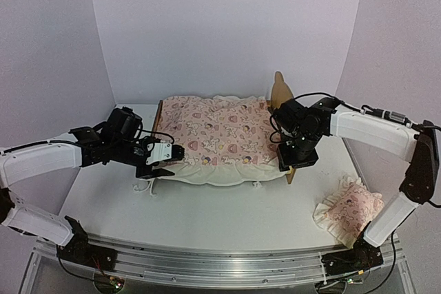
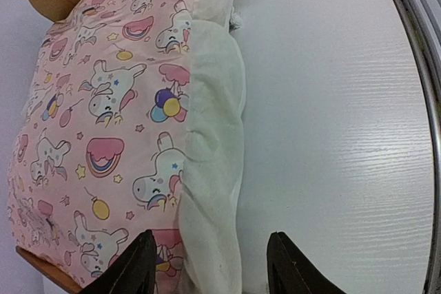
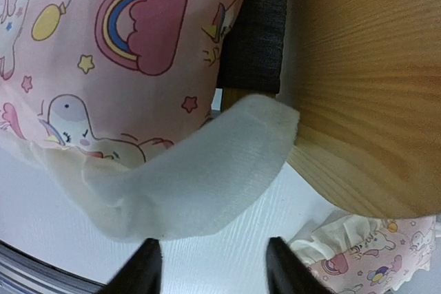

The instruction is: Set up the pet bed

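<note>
The pet bed (image 1: pixel 279 87) stands mid-table with its plywood headboard at the right, and the pink printed cover (image 1: pixel 220 132) is spread over it. My left gripper (image 1: pixel 173 158) is at the bed's left end and is open. The cover's cream ruffle (image 2: pixel 213 142) runs loosely between its spread fingers (image 2: pixel 134 266). My right gripper (image 1: pixel 296 163) hangs at the front corner by the headboard (image 3: pixel 365 101) and is open too. A ruffle corner (image 3: pixel 200 177) lies just ahead of its fingers (image 3: pixel 141 270). The bed's dark fabric base (image 3: pixel 255 32) shows beside the cover. The pink ruffled pillow (image 1: pixel 348 215) lies on the table at the front right.
The white table (image 1: pixel 227 218) stretches in front of the bed to a metal rail (image 1: pixel 220 263) at the near edge. Lilac walls close in the back and both sides. The right arm's lower link stands beside the pillow (image 3: pixel 372 259).
</note>
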`<action>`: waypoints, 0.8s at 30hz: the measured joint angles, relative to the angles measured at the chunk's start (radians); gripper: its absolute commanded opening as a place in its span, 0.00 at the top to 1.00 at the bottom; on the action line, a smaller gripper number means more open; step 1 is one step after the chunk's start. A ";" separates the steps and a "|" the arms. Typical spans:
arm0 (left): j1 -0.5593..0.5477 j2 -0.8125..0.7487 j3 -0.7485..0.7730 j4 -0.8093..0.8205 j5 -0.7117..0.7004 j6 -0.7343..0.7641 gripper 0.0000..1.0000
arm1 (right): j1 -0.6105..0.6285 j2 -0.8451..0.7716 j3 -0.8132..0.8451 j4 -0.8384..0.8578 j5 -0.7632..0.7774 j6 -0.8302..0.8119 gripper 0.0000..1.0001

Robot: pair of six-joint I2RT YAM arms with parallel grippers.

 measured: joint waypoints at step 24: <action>-0.199 0.606 0.445 0.325 -0.019 -0.271 0.23 | -0.033 0.015 0.106 0.294 -0.318 -0.072 1.00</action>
